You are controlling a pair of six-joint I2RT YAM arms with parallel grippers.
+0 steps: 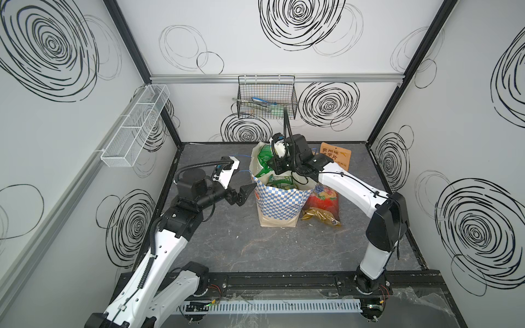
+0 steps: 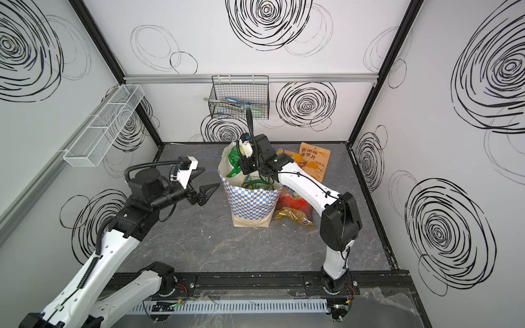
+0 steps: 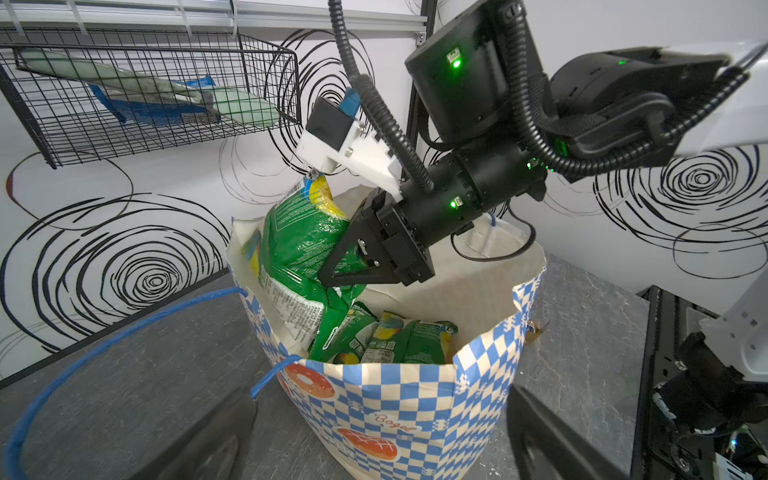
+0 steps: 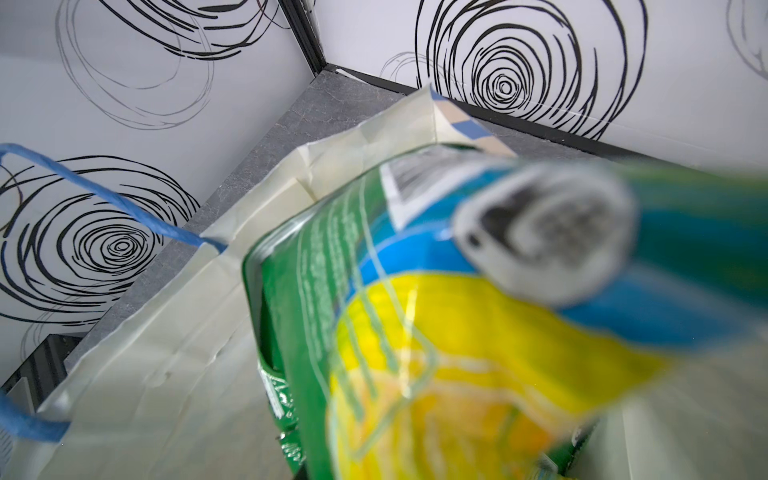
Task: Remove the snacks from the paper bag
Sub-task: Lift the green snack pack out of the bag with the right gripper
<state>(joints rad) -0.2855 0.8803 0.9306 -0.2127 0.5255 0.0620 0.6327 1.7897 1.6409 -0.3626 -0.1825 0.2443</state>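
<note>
At the mouth of the paper bag, the right end effector grips a green packet; the left end effector hangs wide open, empty, beside the bag

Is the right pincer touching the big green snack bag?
Touching. The left wrist view shows the right pincer closed on the big green snack bag, pressing into its crinkly foil at the mouth of the paper bag.
</note>
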